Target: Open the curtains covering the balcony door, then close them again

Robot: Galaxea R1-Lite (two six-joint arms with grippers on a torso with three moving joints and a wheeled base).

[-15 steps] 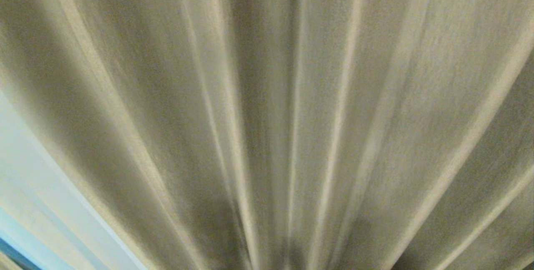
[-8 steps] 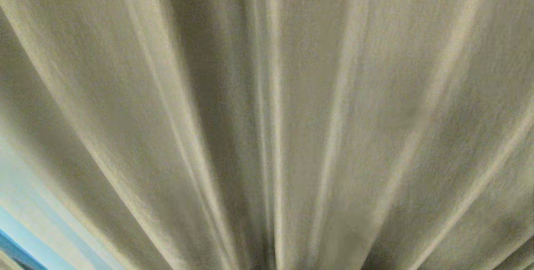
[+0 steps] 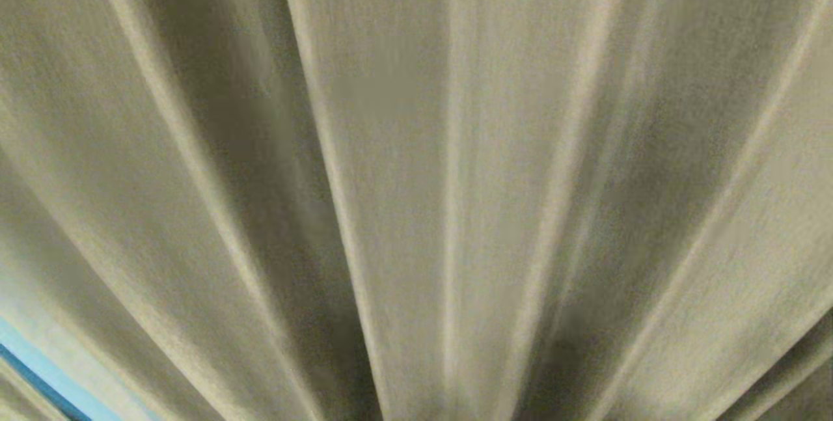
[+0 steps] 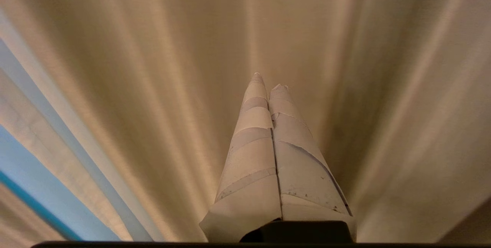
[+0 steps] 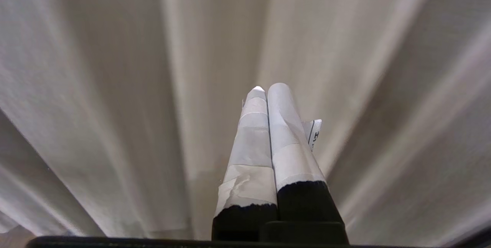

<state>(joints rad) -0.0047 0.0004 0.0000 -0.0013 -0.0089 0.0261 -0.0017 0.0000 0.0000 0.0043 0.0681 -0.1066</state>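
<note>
Facing the curtains point(image 3: 416, 148), left claw point(image 4: 268, 81) pinched empty, right claw point(image 5: 264, 87) likewise

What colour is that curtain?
Plain cream-beige, the curtain hangs in folds; clearest in the head view.

I count two grippers of mine, my left gripper point(image 4: 268, 81) and my right gripper point(image 5: 267, 87), each with two taped fingers pressed together, four in all. Of the curtains point(image 3: 416, 167) I see one beige layer; its folds blur, so I cannot count them surely.
</note>
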